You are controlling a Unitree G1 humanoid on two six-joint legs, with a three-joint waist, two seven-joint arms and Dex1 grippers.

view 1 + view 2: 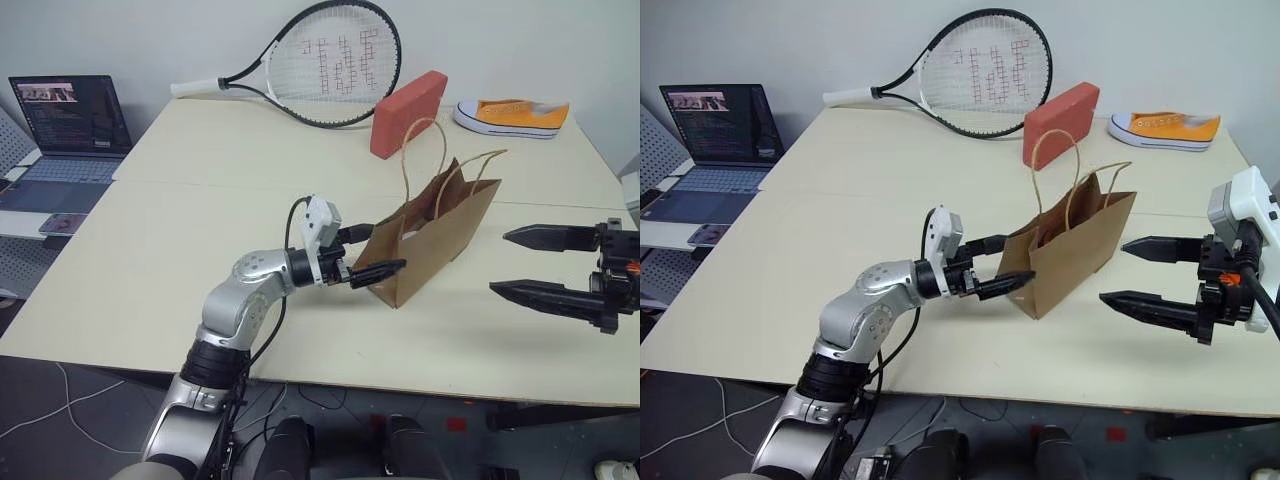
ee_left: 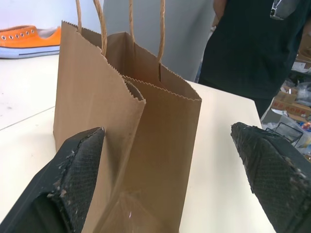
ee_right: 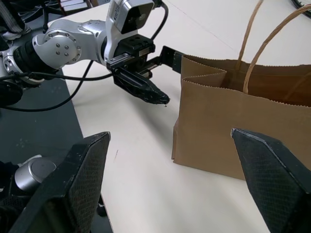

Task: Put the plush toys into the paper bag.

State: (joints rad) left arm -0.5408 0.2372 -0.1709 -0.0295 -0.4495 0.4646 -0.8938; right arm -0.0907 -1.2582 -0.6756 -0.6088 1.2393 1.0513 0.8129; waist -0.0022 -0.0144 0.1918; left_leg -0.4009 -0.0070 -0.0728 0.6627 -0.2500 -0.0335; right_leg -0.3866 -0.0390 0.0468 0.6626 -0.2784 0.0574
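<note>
Head views place the spread left end effector (image 1: 370, 253) at the paper bag (image 1: 432, 240); its wrist view adds a person (image 2: 252, 48). Right end effector (image 1: 1135, 272) spread, empty.

Even bright indoor light, soft shadow beside the paper bag (image 1: 432, 232) on the table (image 1: 150, 270), no glare, close black fingers (image 2: 73, 184) slightly soft in wrist views
</note>
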